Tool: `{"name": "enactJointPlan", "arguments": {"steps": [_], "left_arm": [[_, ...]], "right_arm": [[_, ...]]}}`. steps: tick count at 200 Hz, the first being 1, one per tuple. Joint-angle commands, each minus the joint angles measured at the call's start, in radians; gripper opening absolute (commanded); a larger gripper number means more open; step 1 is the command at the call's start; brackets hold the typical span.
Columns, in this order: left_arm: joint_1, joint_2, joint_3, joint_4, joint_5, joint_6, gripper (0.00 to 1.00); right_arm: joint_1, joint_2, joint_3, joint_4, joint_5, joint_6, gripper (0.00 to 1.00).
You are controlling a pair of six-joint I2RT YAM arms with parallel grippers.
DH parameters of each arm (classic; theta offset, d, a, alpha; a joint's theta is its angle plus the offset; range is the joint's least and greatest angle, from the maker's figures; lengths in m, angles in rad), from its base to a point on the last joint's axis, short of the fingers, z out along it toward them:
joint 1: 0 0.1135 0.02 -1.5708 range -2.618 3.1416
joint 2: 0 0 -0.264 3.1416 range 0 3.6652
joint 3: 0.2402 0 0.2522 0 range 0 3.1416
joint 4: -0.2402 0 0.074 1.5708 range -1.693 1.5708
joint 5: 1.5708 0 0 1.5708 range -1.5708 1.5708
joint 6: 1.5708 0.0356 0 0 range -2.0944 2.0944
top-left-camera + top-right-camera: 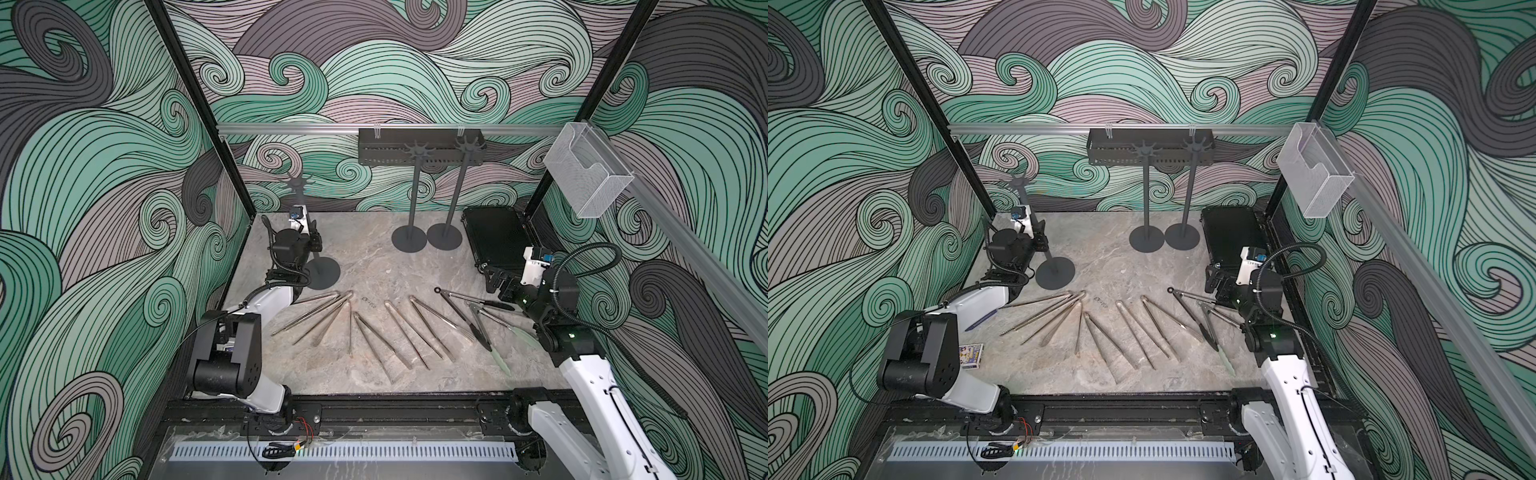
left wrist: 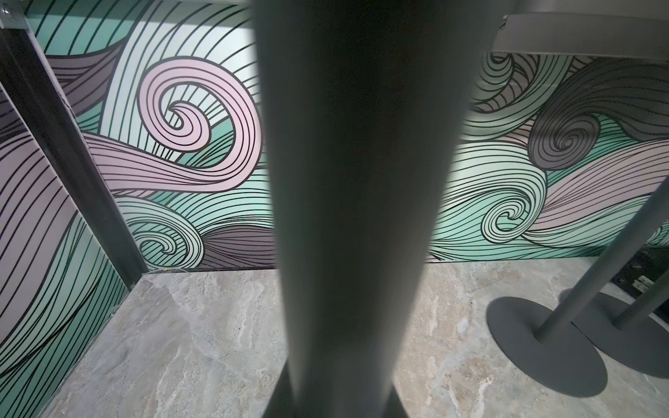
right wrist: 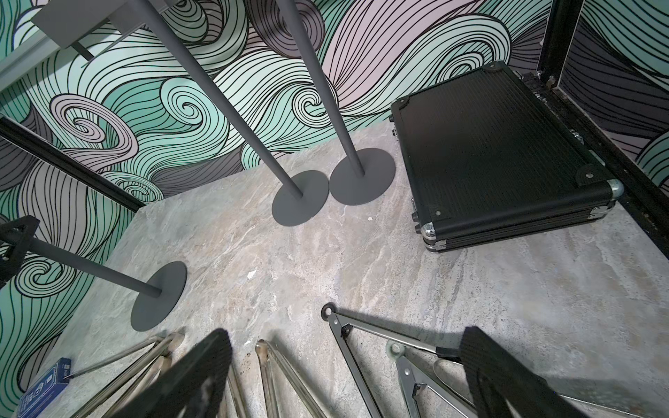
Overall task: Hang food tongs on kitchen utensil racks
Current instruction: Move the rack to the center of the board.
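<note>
Left gripper [image 1: 314,242] looks clamped on nearest utensil rack [image 1: 324,274] pole, probably steadying it. Right gripper [image 3: 345,336] fingers spread wide over black-tipped tongs [image 3: 335,318], pre-grasp.

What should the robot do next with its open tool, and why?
Probably lower the right tool onto the black-tipped tongs just beneath it, so that it can close on them. Its jaws stand wide open, those tongs lie flat on the table, not yet hung, and the left tool grips a rack by its pole.
</note>
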Motion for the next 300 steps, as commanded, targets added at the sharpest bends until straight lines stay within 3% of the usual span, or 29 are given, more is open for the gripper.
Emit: {"name": "enactJointPlan", "arguments": {"steps": [1,11,41,57,79,101,109,158,217,300], "left_arm": [[-0.009,0.033,0.035,-0.101,0.090,-0.063,0.00],[-0.009,0.029,0.050,-0.133,0.094,-0.058,0.01],[-0.010,0.005,0.056,-0.161,0.097,-0.037,0.24],[-0.009,-0.009,0.055,-0.174,0.094,-0.027,0.27],[-0.010,-0.020,0.051,-0.176,0.090,-0.017,0.24],[-0.010,-0.015,0.051,-0.172,0.097,-0.016,0.03],[-0.010,-0.007,0.054,-0.169,0.102,-0.016,0.00],[-0.010,0.032,0.057,-0.133,0.110,-0.019,0.00],[-0.010,0.069,0.049,0.061,0.084,-0.007,0.00],[-0.011,0.141,0.158,0.015,0.107,0.035,0.00]], "right_arm": [[0.006,0.000,-0.006,0.005,0.008,-0.007,0.99],[0.007,0.000,-0.005,0.005,0.009,-0.008,0.99],[0.005,-0.001,-0.004,0.004,0.008,-0.008,0.99],[0.006,-0.003,-0.005,0.005,0.009,-0.009,0.99],[0.006,-0.005,-0.006,0.005,0.009,-0.008,0.99],[0.006,-0.008,-0.008,0.004,0.008,-0.008,0.99],[0.006,-0.009,-0.008,0.001,0.007,-0.008,0.99],[0.006,-0.012,-0.008,0.000,0.013,-0.010,0.99],[0.006,0.007,-0.013,0.008,0.021,-0.012,0.99],[0.006,0.027,-0.012,0.011,0.025,-0.013,0.99]]}}
